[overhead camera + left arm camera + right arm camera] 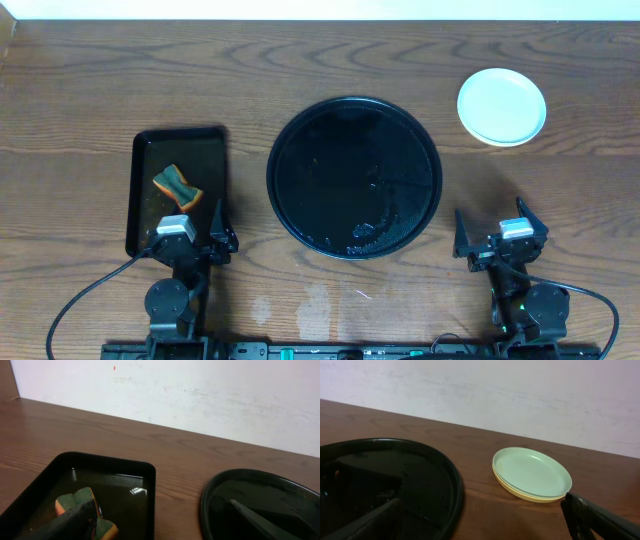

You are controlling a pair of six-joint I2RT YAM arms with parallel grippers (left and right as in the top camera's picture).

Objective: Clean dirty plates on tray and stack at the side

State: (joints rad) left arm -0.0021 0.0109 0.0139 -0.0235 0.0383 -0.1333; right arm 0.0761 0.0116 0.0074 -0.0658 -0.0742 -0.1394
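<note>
Left pincer [190, 216] and right pincer [492, 228] gape wide, empty. Plates [502, 106] stacked ahead of right pincer; tray [330, 170] ahead, between both.

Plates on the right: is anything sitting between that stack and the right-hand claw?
Nothing visible. Only bare table lies between the open right gripper and the stacked plates; the tray sits off to the side.
</note>
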